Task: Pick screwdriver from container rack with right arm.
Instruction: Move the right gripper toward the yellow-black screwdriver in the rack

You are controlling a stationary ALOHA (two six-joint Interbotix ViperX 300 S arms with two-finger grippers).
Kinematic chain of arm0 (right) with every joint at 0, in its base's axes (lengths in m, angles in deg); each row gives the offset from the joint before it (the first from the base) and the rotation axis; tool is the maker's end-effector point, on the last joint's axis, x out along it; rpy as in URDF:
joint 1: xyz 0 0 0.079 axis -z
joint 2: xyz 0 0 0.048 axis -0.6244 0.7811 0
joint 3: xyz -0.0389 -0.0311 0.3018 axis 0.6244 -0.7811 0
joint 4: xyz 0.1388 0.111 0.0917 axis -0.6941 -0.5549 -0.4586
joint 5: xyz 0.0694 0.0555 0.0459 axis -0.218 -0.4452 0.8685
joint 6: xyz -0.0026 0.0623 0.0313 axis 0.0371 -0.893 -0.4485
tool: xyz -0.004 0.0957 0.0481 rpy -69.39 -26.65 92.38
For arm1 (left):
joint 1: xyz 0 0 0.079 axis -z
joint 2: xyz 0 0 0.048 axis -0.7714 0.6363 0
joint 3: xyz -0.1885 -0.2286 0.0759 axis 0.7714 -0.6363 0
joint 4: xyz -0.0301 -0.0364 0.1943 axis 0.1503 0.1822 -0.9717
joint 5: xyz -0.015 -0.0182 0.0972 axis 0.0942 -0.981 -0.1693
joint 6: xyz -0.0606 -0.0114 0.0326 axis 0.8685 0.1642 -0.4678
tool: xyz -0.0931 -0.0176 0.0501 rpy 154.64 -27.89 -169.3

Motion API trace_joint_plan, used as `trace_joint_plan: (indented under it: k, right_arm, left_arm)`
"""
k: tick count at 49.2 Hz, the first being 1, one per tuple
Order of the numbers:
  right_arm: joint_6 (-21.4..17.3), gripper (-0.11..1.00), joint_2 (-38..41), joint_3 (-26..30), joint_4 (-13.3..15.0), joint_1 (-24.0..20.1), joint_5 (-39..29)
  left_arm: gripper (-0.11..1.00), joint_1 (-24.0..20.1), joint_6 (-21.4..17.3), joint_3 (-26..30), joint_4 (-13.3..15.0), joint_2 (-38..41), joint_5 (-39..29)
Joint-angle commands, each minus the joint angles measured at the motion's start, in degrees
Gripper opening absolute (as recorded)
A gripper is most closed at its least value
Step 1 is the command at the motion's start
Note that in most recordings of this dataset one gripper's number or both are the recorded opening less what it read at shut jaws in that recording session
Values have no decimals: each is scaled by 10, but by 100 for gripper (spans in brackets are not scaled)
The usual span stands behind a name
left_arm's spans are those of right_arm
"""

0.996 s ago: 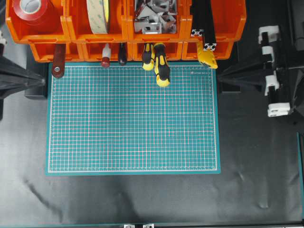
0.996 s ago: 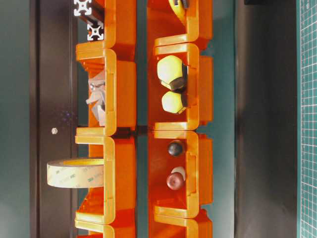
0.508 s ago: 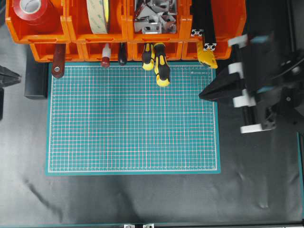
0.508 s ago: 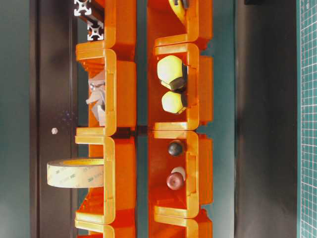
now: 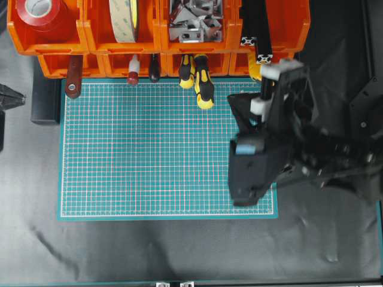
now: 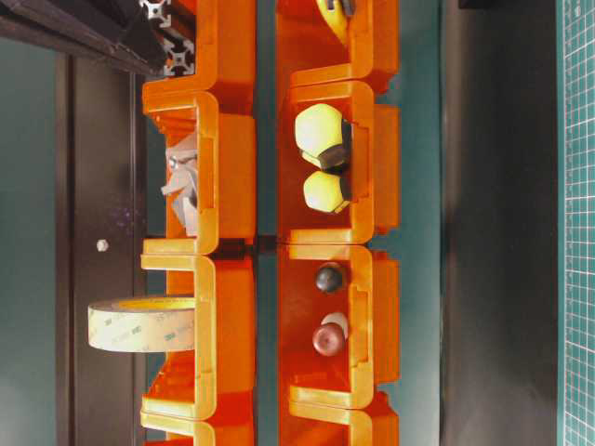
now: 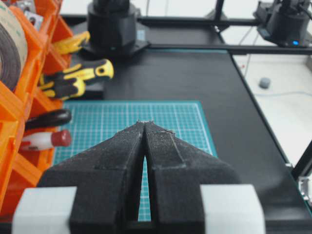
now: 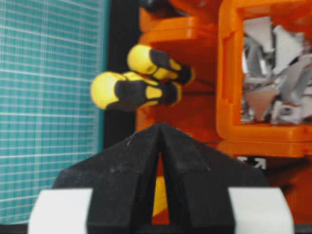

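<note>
— Black counter (image 5: 179, 251) with a green cutting mat (image 5: 149, 155) on it, right? Where is the screwdriver?

— The screwdriver (image 5: 203, 88) lies in a lower bin of the container rack (image 5: 155, 42), with its yellow-and-black handle sticking out over the mat's far edge. A shorter yellow-and-black screwdriver (image 5: 187, 70) sits just beside it in the same bin. In the table-level view the two yellow handle ends show one next to the other in that bin.

— And the rest of the rack?

— In the lower tier, beside the screwdriver's bin, there are a black-handled tool (image 5: 154, 67), a red-capped one (image 5: 133, 72) and a dark red handle (image 5: 73, 75). Above are red tape (image 5: 39, 12), a roll of beige tape (image 5: 124, 18), grey metal brackets (image 5: 192, 21) and black aluminium profiles (image 5: 256, 27).

— Where is the right arm?

— The right arm (image 5: 287, 143) reaches over the mat's corner, beside the rack and near the screwdriver but apart from it. Its gripper (image 8: 160, 127) points at the rack; the jaws are pressed together at the tips and hold nothing. From its wrist camera the screwdriver's handle shows just beyond the tips.

— The left one?

— The left gripper (image 7: 145, 124) stays off the mat's other side, well apart from the screwdriver. Its jaws meet at the tips too, empty.
</note>
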Motion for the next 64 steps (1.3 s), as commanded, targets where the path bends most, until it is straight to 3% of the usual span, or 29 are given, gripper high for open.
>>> trace_joint_plan:
  k: [1, 15, 20, 25, 29, 35, 45, 54, 64]
  right_arm:
    - [-6, -1, 6, 11, 18, -16, -15]
    - [-4, 0, 35, -6, 19, -37, -20]
    - [4, 9, 41, -6, 19, -37, -12]
    - [-2, 32, 50, -6, 21, -37, -6]
    - [-6, 58, 61, -6, 33, -37, -11]
    - [-7, 83, 85, -6, 78, -48, -42]
    - [-33, 81, 117, -1, 126, -59, -66]
    - [-76, 81, 135, -11, 134, -59, -56]
    - [-83, 81, 149, -12, 146, -56, -56]
  left_arm:
    - [0, 1, 1, 8, -2, 4, 2]
    - [0, 1, 3, 2, -2, 4, 3]
    - [0, 2, 3, 1, -2, 4, 3]
    - [0, 2, 3, 0, -2, 5, 2]
    - [0, 2, 4, -2, -2, 6, 2]
    - [0, 2, 4, -4, -2, 6, 2]
    - [0, 3, 4, -4, -2, 6, 2]
    - [0, 3, 4, -6, -2, 6, 2]
    - [0, 6, 4, -11, -2, 8, 2]
